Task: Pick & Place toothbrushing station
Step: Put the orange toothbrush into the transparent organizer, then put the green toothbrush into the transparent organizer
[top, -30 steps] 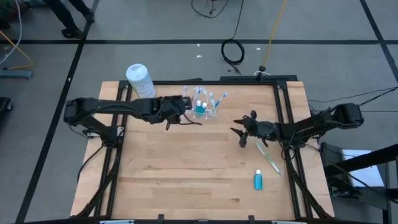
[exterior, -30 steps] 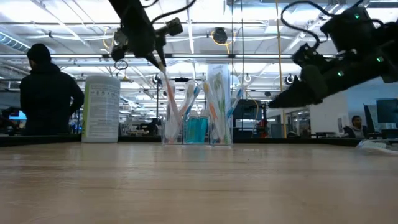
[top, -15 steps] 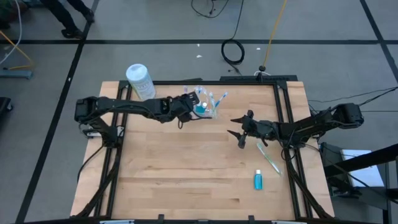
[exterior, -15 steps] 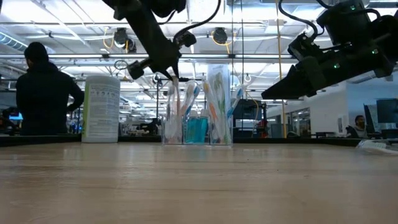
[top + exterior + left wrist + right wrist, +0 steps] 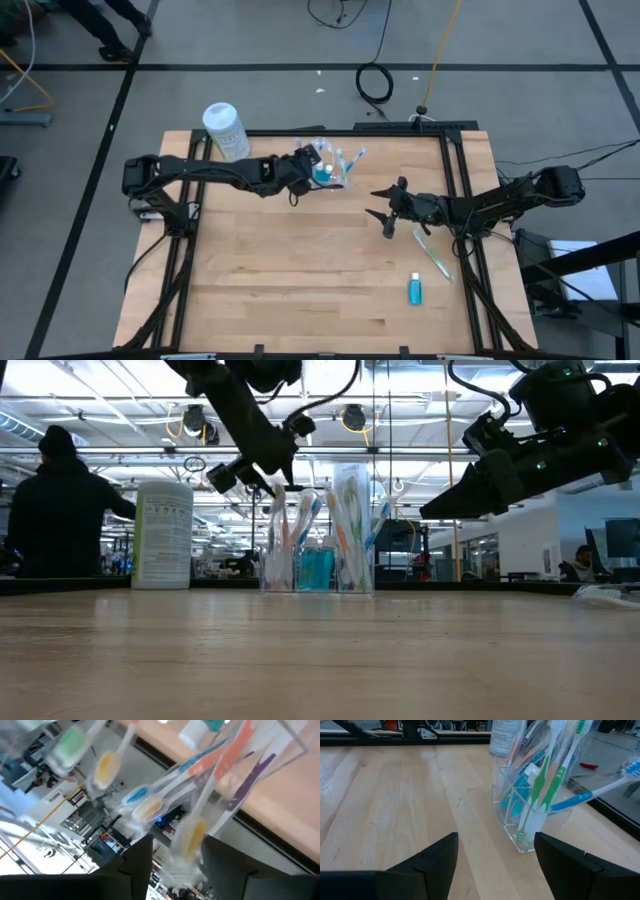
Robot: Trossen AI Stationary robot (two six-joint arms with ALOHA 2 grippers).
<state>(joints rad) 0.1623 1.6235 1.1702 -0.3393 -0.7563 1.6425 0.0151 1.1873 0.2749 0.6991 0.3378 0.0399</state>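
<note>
Toothbrushing station (image 5: 330, 168): clear holder full of brushes, standing at the desk's (image 5: 300, 270) far edge
Left gripper (image 5: 312, 160): right at the station's brush tops — jaws apart
Right gripper (image 5: 382, 212): well apart from the station — jaws spread wide, holding nothing

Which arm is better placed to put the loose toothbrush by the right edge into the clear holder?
Probably the right. Its open pincer hangs beside the loose toothbrush, while the left pincer is across the table at the clear holder.
</note>
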